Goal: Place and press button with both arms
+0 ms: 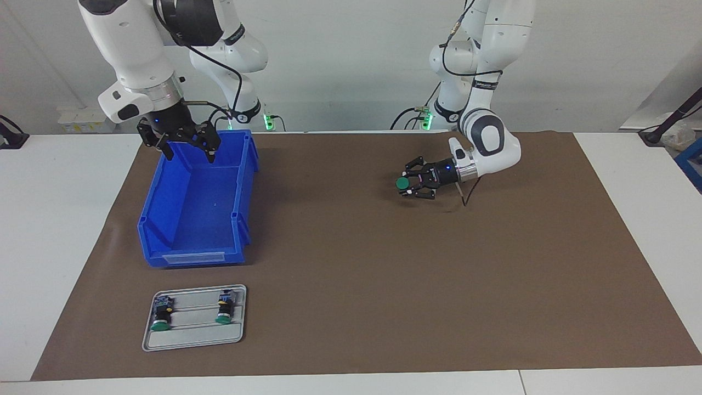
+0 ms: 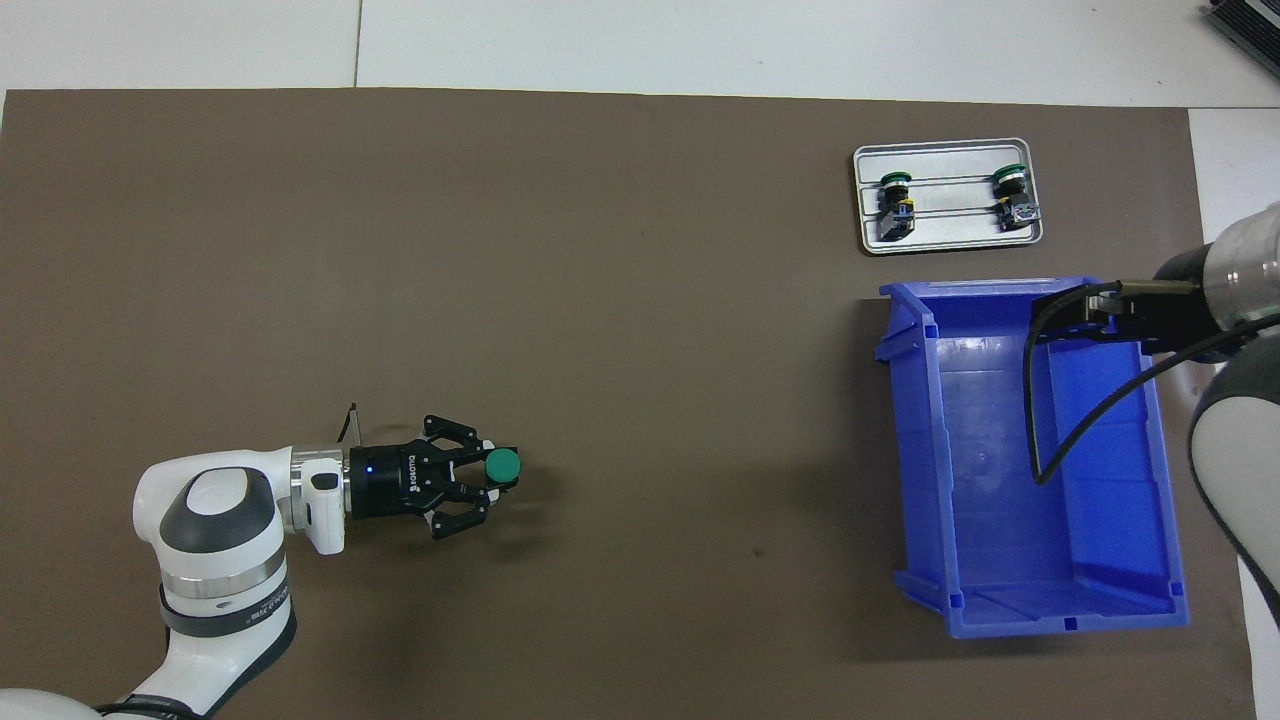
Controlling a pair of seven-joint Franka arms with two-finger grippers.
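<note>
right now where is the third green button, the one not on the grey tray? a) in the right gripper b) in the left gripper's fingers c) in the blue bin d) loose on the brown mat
b: the left gripper is shut on the button, green cap showing at its fingertips, low over the brown mat.

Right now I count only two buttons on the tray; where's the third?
The third button is gripped in the left gripper, low over the brown mat toward the left arm's end.
</note>
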